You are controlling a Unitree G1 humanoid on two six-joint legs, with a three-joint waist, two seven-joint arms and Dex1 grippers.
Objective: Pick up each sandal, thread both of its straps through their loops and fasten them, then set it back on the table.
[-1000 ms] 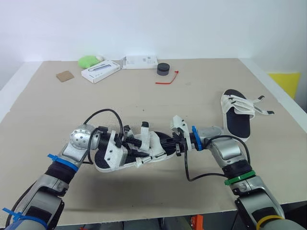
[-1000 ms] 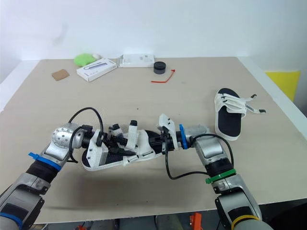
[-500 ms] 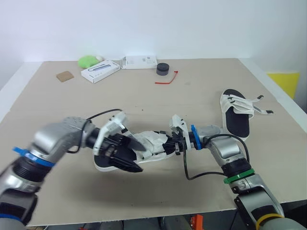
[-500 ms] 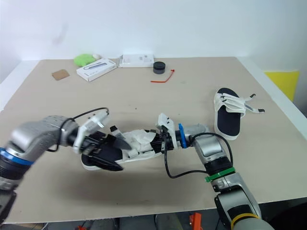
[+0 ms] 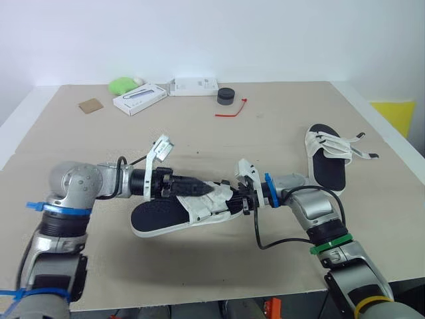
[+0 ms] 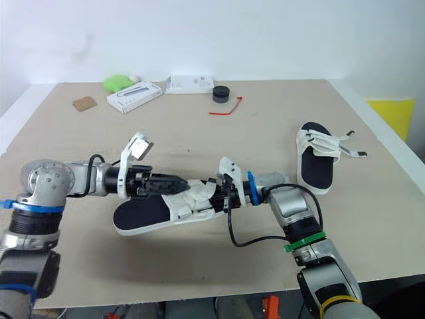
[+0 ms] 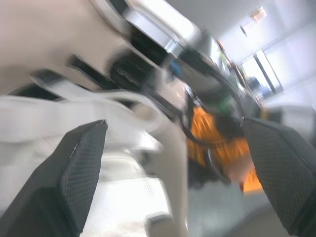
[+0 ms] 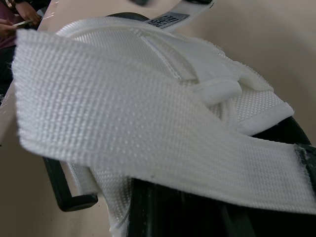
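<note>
A black-soled sandal (image 5: 159,216) with white straps (image 5: 212,203) lies in the middle of the table. My left gripper (image 5: 202,187) reaches in from the left and hovers just over those straps. Its fingers (image 7: 74,182) stand wide open with the white webbing between and beyond them. My right gripper (image 5: 244,198) is shut on the sandal's right-hand end, where a white strap (image 8: 148,128) runs across close in front of its wrist camera. A second sandal (image 5: 329,163) lies at the right, its straps (image 5: 362,147) loose and splayed outward.
Along the far edge lie a green object (image 5: 121,85), two white boxes (image 5: 139,98) (image 5: 194,86), a black puck (image 5: 226,96), a red tie (image 5: 232,109) and a brown card (image 5: 89,105). A yellow thing (image 5: 395,113) stands beyond the table's right edge.
My left gripper let go of the sandal's straps, opened wide and swung round to point along the sandal from the left. The sandal's left end stayed about where it was. The right gripper kept its hold.
</note>
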